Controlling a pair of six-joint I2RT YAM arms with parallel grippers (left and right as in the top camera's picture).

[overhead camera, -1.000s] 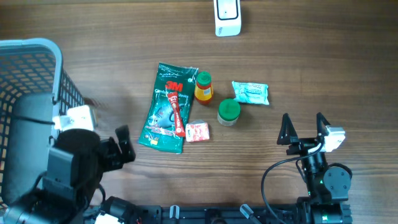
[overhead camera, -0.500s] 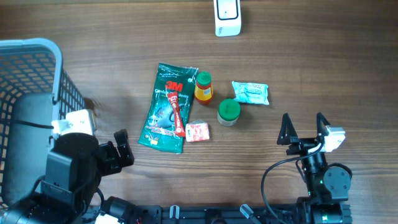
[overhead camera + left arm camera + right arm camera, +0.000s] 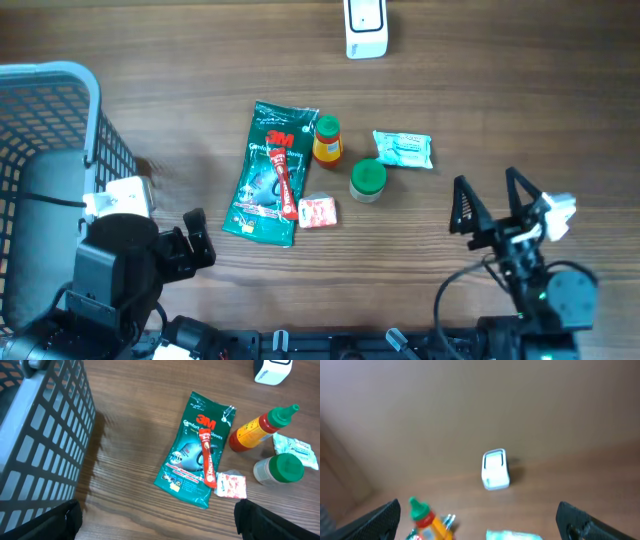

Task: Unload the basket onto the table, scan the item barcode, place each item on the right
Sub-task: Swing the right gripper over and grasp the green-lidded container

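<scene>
A white barcode scanner (image 3: 366, 28) stands at the table's far edge; the right wrist view shows the scanner (image 3: 495, 470) blurred. Mid-table lie the items: a green 3M glove pack (image 3: 268, 175) with a red stick packet (image 3: 287, 180) on it, an orange sauce bottle (image 3: 327, 140), a green-lidded jar (image 3: 367, 180), a pale teal packet (image 3: 402, 149) and a small red-and-white packet (image 3: 318, 212). My left gripper (image 3: 198, 237) is open, left of the glove pack (image 3: 195, 452). My right gripper (image 3: 487, 190) is open, right of the jar. Neither holds anything.
A grey plastic basket (image 3: 60, 120) fills the left side, and its wall (image 3: 45, 435) stands close to my left gripper (image 3: 160, 525). Bare wood lies between the items and the scanner, and along the near edge.
The right arm has shifted a little to the right and its camera view is blurred. The left arm dropped slightly toward the near edge. No item has moved.
</scene>
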